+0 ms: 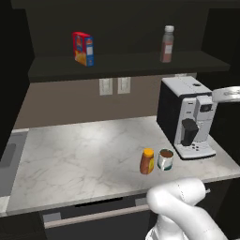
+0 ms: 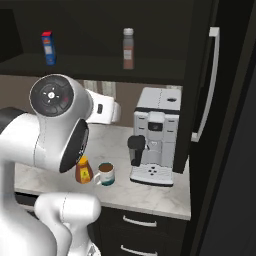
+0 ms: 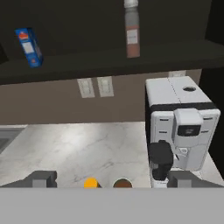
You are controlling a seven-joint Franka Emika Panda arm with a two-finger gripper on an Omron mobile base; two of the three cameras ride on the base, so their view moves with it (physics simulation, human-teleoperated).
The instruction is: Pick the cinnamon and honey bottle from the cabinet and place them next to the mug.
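Yellowish label on the honey bottle (image 1: 147, 161) beside the mug (image 1: 165, 159) is unreadable; tool (image 3: 113, 179) spread wide, empty.

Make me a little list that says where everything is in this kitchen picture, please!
honey bottle: on the marble counter, just left of the mug
mug: on the counter, to the left of the coffee machine
cinnamon: upright on the cabinet shelf, right part
red-blue box: on the same shelf, left part
hand: open, holding nothing, facing the shelf and counter
job so far: honey bottle placed; cinnamon not yet taken
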